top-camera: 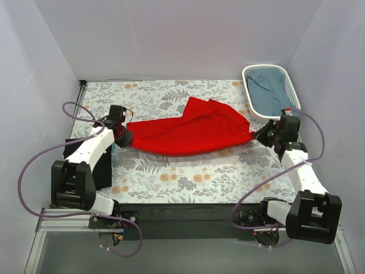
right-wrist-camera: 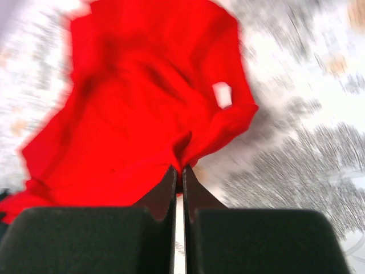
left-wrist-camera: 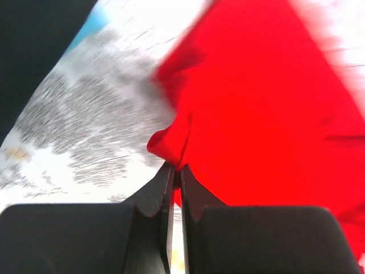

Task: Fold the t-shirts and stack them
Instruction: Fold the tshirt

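Note:
The red t-shirt (top-camera: 191,134) hangs stretched between my two grippers above the floral table, sagging in the middle. My left gripper (top-camera: 126,137) is shut on its left end; in the left wrist view the cloth (left-wrist-camera: 268,108) is pinched at the fingertips (left-wrist-camera: 176,170). My right gripper (top-camera: 259,135) is shut on its right end; in the right wrist view the cloth (right-wrist-camera: 131,125) bunches at the fingertips (right-wrist-camera: 178,171), with the white neck label (right-wrist-camera: 222,94) showing. A dark bluish shirt (top-camera: 271,91) lies in the basket at the back right.
A white basket (top-camera: 248,97) stands at the table's back right, close behind my right arm. A folded black t-shirt lies at the left edge beside my left arm. White walls enclose the floral table (top-camera: 171,177) on three sides.

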{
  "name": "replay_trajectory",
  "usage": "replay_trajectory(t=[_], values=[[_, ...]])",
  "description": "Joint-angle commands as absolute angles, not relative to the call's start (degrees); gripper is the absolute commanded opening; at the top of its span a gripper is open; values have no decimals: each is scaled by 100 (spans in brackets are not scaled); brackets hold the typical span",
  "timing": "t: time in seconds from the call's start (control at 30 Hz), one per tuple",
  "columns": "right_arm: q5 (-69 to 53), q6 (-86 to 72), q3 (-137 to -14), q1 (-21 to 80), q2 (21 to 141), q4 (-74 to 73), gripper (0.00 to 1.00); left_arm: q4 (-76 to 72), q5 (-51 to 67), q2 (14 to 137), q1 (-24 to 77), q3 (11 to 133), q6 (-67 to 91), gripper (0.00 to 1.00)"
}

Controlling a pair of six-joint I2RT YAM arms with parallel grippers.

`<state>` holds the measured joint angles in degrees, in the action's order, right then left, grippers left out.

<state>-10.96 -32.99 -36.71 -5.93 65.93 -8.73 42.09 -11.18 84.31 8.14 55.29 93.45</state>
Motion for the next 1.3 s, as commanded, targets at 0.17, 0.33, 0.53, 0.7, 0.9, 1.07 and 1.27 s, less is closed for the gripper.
replay_trajectory(t=[0.17, 0.33, 0.53, 0.7, 0.9, 1.07, 1.27], values=[[-1757, -3375, -6256, -615, 5828, -1800, 1, 4929, -1512, 7208, 791, 7574, 9026, 0], [-1951, -3165, -7669, -606, 5748, -2363, 1, 5317, -1442, 6882, 791, 8849, 9018, 0], [-1811, -2944, -8805, -606, 5634, -2935, 1, 5730, -1380, 6846, 791, 9982, 9026, 0], [-1872, -2997, -9246, -606, 5931, -2813, 1, 5687, -1424, 7232, 791, 10406, 8965, 0], [-1898, -3067, -9184, -606, 6775, -2312, 1, 5213, -1179, 8023, 563, 10415, 8991, 0], [-2012, -3208, -9447, -589, 7906, -1820, 1, 4616, -616, 9183, 44, 10880, 8991, 0], [-2215, -3269, -11086, -282, 9497, -1292, 1, 4360, 394, 11256, -386, 13197, 9070, 0]])
